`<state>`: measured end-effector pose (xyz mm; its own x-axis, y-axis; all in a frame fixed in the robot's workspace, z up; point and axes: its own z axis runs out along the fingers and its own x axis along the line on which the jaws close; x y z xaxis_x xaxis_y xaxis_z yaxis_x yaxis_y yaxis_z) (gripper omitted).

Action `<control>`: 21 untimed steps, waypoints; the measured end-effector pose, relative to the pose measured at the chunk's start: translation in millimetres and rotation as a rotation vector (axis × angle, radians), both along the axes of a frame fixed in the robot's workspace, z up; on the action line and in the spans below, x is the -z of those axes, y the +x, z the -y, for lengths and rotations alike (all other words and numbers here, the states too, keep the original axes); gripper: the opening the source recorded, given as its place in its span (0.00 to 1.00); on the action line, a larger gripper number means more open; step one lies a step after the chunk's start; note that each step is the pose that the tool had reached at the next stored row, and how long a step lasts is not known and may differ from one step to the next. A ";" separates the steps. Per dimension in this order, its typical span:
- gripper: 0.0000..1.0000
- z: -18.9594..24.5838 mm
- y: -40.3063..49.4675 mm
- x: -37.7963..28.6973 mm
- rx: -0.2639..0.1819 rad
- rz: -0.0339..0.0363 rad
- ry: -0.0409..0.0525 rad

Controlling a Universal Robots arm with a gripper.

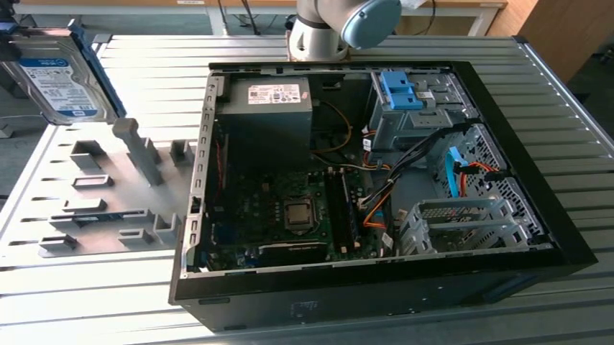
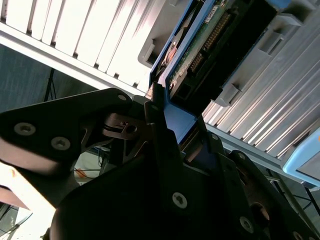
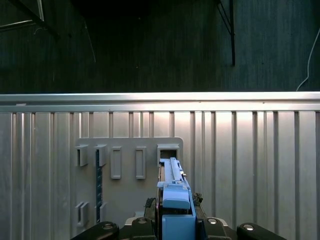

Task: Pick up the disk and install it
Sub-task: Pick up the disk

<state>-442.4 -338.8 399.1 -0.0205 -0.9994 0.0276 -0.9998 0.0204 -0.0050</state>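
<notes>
End effector point(image 2: 177, 125) clamped on the blue handle of the disk point(image 1: 60, 80), held over the fixture plate point(image 1: 115, 198), at 10 o'clock from the open computer case point(image 1: 384, 287). Best: firm grip, no swinging, stay clear of case walls.

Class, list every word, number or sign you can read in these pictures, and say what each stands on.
Nothing can be quoted.
On the disk, a white-and-blue label: too small to read.
On the power supply, a white sticker: too small to read.
On the computer case front, a small mark: too small to tell.
</notes>
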 end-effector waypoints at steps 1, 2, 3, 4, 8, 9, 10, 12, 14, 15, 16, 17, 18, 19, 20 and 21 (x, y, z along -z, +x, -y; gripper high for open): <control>0.36 0.0 0.0 -0.6 0.000 0.0000 0.0000; 0.36 0.0 0.0 -1.2 0.000 -0.0001 0.0000; 0.36 0.0 0.0 -1.8 0.000 0.0000 0.0000; 0.36 0.0 0.0 -2.4 0.000 0.0000 0.0000; 0.36 0.0 0.0 -4.9 0.000 0.0001 0.0001; 0.36 0.0 0.0 -5.6 0.000 0.0001 0.0001; 0.36 0.0 0.0 -6.4 0.000 0.0001 0.0001; 0.36 0.0 0.0 -8.0 0.000 0.0000 0.0000; 0.36 0.0 0.0 -9.4 0.000 0.0001 0.0000; 0.36 0.0 0.0 -10.3 0.000 0.0001 0.0000; 0.36 0.0 0.0 -11.1 0.000 0.0001 0.0000; 0.36 0.0 0.0 -12.1 0.000 0.0000 0.0000; 0.36 0.0 0.0 -13.0 0.000 0.0000 0.0000; 0.36 0.0 0.0 -14.0 0.000 -0.0001 -0.0001; 0.36 0.0 0.0 -14.9 0.000 0.0000 0.0000; 0.36 0.0 0.0 -16.2 0.000 0.0000 0.0000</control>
